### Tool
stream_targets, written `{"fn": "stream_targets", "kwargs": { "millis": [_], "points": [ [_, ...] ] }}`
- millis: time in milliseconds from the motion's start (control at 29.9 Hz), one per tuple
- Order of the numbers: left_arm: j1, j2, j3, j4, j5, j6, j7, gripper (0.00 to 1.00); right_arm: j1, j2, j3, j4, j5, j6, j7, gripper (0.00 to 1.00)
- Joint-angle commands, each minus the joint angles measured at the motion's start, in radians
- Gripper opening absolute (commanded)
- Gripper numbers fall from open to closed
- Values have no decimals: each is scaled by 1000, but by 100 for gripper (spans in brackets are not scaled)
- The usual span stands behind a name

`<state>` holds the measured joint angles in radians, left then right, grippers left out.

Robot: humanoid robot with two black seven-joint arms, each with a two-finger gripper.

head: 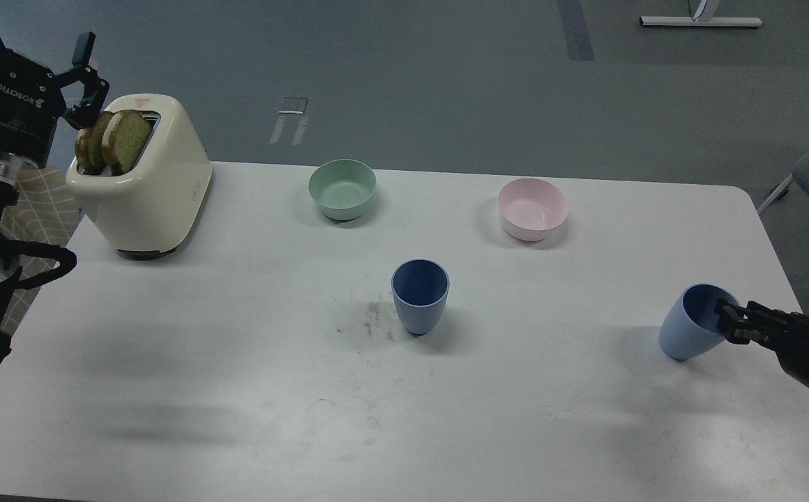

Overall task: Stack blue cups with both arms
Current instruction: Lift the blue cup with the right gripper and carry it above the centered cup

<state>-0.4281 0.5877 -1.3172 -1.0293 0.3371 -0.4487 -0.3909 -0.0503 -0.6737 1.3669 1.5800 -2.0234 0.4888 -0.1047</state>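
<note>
White tabletop with toaster, bowls, two blue cups.
Cream toaster, far left; left gripper above it, jaws spread, empty. Upright blue cup, centre. Tilted blue cup, right: right gripper jaws clamp its rim.

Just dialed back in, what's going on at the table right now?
The right gripper is pinching the rim of one blue cup at the table's right side, and that cup is tilted. The second blue cup stands upright alone mid-table, so nothing is stacked yet. The left gripper is open, raised beside the toaster, holding nothing. The green bowl and pink bowl sit untouched farther back.
</note>
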Motion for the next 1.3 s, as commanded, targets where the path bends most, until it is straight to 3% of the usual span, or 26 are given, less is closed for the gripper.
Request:
{"fn": "stream_targets", "kwargs": {
  "millis": [0, 267, 434, 702, 869, 1003, 1203, 1270],
  "points": [
    [3, 0, 1, 0, 0, -4, 0, 98, 0, 0, 1, 0, 2, 0, 0, 0],
    [-6, 0, 4, 0, 0, 1, 1, 98, -5, 2, 18, 18, 18, 0, 16, 0],
    [-12, 3, 3, 0, 0, 5, 1, 98, 12, -10, 73, 61, 81, 0, 48, 0],
    [-12, 11, 6, -21, 2, 8, 3, 98, 315, 14, 75, 101, 224, 0, 39, 0],
    [-12, 20, 7, -23, 5, 8, 4, 98, 547, 127, -141, 63, 226, 0, 39, 0],
    [-12, 29, 7, -23, 5, 10, 6, 98, 604, 199, -322, 61, 216, 0, 34, 0],
    [-12, 41, 7, -23, 3, 11, 6, 98, 693, 310, -508, 52, 193, 0, -41, 0],
    [-12, 41, 7, -23, 3, 13, 6, 98, 733, 347, -549, 23, 164, 0, -46, 0]
  ]
}}
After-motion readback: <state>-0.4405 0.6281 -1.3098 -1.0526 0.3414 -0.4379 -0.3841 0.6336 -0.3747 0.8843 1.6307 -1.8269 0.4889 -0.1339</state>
